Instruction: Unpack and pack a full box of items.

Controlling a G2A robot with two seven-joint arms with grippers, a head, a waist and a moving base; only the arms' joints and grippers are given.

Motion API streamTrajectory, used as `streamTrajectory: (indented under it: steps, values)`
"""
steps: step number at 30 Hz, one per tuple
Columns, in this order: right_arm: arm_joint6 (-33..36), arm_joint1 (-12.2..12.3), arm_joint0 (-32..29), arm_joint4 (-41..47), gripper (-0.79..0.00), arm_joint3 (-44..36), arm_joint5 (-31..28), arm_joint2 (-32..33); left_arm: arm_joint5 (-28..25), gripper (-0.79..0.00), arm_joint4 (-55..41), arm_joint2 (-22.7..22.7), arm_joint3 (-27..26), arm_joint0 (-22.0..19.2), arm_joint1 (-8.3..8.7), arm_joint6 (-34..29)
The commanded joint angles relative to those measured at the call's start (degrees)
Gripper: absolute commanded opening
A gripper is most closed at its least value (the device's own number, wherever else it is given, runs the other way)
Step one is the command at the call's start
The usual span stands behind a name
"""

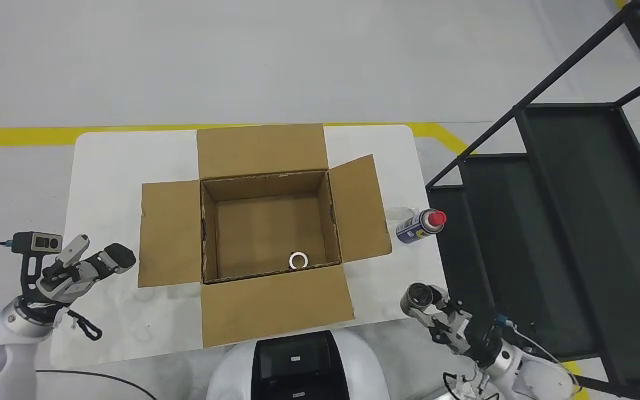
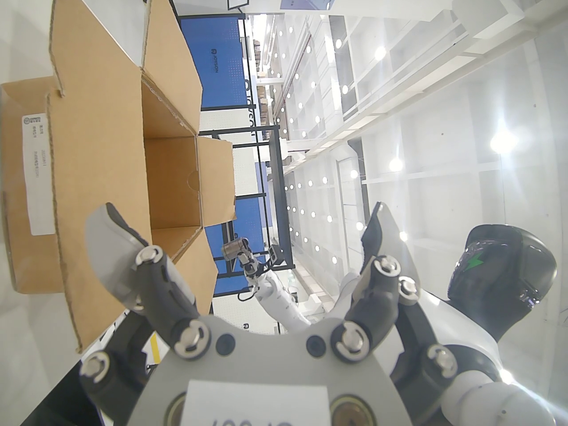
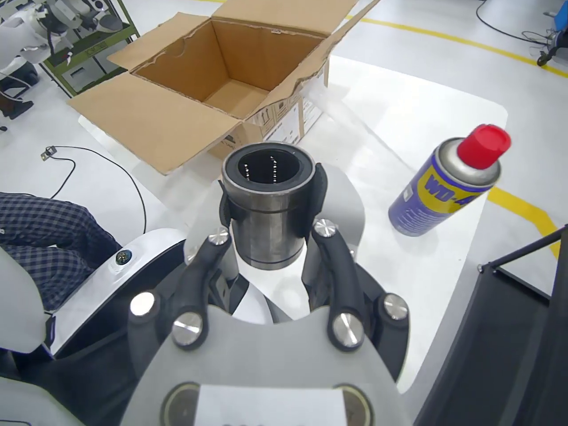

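An open cardboard box (image 1: 268,200) stands in the middle of the white table, flaps spread out. A small white ring (image 1: 298,261) lies on the box floor by its near wall. My right gripper (image 3: 270,199) is shut on a hollow steel cylinder (image 3: 266,206), held off the table's near right corner (image 1: 422,298). A blue spray can with a red cap (image 1: 420,225) stands on the table right of the box (image 3: 248,64). My left gripper (image 2: 239,246) is open and holds nothing, at the table's near left edge (image 1: 95,262), beside the box (image 2: 102,170).
A dark metal shelf rack (image 1: 545,210) stands close along the table's right side. A thin black cable (image 1: 85,325) lies at the near left corner of the table (image 1: 110,160). Bare white tabletop shows on the left and behind the box.
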Motion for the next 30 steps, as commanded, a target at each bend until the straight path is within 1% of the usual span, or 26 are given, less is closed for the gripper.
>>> streamTrajectory:
  steps: [1, 3, 18, 20, 21, 23, 24, 27, 30]
  values:
    - [-2.92, 0.12, 2.13, -3.25, -0.785, 2.42, 0.83, -2.16, 0.0, 0.0, 0.0, 0.0, 0.0, 0.0, 0.0, 0.0]
    - [-5.2, 0.23, 4.0, -4.95, -0.785, 4.65, 1.55, -3.82, 0.0, 0.0, 0.0, 0.0, 0.0, 0.0, 0.0, 0.0]
    - [-4.98, 0.22, 4.14, -4.79, -0.785, 4.81, 1.87, -3.82, 0.0, 0.0, 0.0, 0.0, 0.0, 0.0, 0.0, 0.0]
    - [-3.34, 0.22, 5.48, -4.36, -0.785, 6.37, 3.62, -4.32, 0.0, 0.0, 0.0, 0.0, 0.0, 0.0, 0.0, 0.0]
    - [-3.8, 0.2, 6.2, -2.98, -0.785, 7.71, 3.23, -4.88, 0.0, 0.0, 0.0, 0.0, 0.0, 0.0, 0.0, 0.0]
    - [-4.27, 0.27, 8.15, -2.72, -0.785, 10.49, 4.21, -5.35, 0.0, 0.0, 0.0, 0.0, 0.0, 0.0, 0.0, 0.0]
    - [-5.6, 0.32, 9.16, -2.64, -0.785, 12.16, 3.81, -5.92, 0.0, 0.0, 0.0, 0.0, 0.0, 0.0, 0.0, 0.0]
    - [-9.91, 0.49, 12.53, -3.88, -0.785, 17.83, 5.38, -6.92, 0.0, 0.0, 0.0, 0.0, 0.0, 0.0, 0.0, 0.0]
    - [-13.97, 0.63, 15.22, -5.91, -0.785, 23.22, 8.19, -7.87, 0.0, 0.0, 0.0, 0.0, 0.0, 0.0, 0.0, 0.0]
